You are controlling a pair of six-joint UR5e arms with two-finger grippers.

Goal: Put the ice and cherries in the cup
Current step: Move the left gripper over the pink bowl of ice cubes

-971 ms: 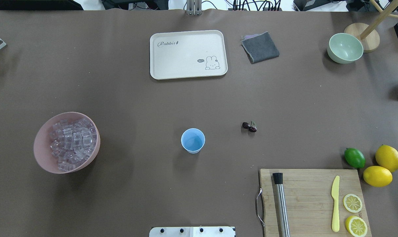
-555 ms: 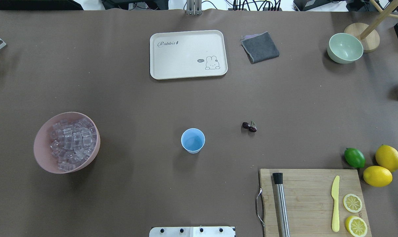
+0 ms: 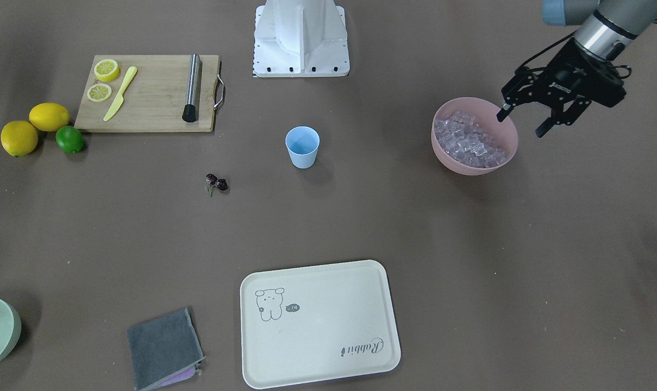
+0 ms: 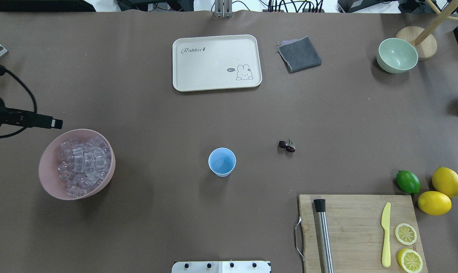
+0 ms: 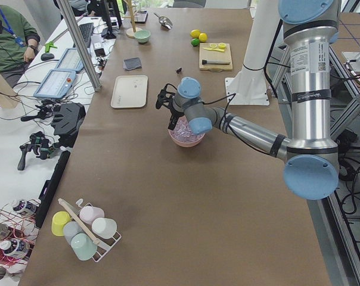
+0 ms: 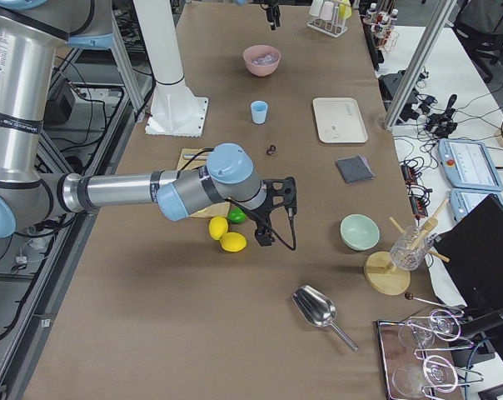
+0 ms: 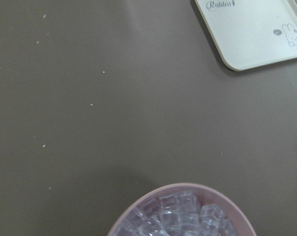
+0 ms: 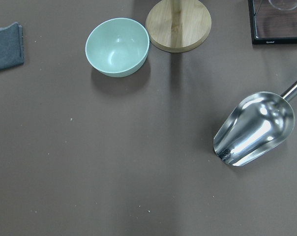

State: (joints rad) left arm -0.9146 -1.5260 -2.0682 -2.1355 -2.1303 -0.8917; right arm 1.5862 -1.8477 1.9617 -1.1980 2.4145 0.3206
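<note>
Spread apart, the left end effector (image 3: 522, 124) hovers by the pink bowl (image 4: 47, 182) of ice (image 4: 83, 163) at the left, so fetching ice seems the step in hand; next it must drop onto 1 glassy, slick cube. The smooth, tapered blue cup (image 4: 222, 162) stands empty in the middle of the surface (image 4: 157, 113), and the 2 round, stemmed cherries (image 4: 287, 146) lie right of it. The right end effector (image 6: 272, 212) is spread apart too.

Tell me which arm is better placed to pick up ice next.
Left. Its open claw hangs at the rim of the pink bowl of ice; the right arm is far away, near the lemons.
</note>
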